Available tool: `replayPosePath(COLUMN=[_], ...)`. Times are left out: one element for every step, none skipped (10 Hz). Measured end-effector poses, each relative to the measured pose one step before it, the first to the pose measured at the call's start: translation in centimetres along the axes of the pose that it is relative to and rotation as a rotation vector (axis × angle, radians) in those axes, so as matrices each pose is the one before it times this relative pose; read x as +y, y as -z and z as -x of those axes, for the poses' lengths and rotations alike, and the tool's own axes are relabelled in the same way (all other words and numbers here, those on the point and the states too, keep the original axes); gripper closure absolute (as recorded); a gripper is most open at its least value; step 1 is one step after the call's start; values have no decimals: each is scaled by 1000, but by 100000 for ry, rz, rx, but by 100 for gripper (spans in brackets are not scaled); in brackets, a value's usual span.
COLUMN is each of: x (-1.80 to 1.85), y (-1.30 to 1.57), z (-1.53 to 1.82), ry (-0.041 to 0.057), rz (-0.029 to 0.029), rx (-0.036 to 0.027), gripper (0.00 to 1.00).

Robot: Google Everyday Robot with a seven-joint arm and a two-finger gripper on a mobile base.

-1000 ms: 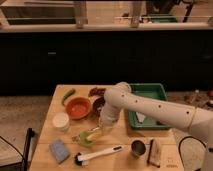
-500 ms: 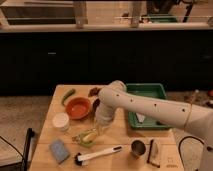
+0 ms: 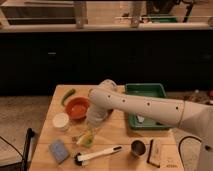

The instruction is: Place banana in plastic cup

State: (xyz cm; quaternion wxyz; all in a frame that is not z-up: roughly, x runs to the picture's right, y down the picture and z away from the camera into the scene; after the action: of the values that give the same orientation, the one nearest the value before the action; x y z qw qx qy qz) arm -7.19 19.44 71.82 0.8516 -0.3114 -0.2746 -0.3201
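My gripper hangs from the white arm that reaches in from the right, at the middle of the wooden table. It is just above the light-green plastic cup. A yellow piece that looks like the banana shows at the cup's left side, right below the gripper. I cannot tell whether the banana is inside the cup, leaning on it, or held. The gripper's lower end hides part of both.
An orange bowl and a curved green vegetable lie at the back left. A white round container and a blue sponge are on the left. A white-handled brush and a metal cup are at the front, and a green tray on the right.
The arm and gripper have swung left and a little toward the table's front, ending over the cup and banana. The other objects have not moved.
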Motion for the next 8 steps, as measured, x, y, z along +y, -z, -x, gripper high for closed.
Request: replayPosePath(x=[-432,-315,-122,-195,-288,-180,-30,96], y=[52,102,65,68,54,26,70,3], z=[621,383,181,173,322,223,231,238], ry=[4611,3656,2537,2186,3197,1849,2120,1567], rz=[-639,-484,-303,-246,-242,-374,-421,-129], rx=[108,213,125,141,-261,-1017,-2878,-2262], gripper=[100,100,100,100,100,100,100,100])
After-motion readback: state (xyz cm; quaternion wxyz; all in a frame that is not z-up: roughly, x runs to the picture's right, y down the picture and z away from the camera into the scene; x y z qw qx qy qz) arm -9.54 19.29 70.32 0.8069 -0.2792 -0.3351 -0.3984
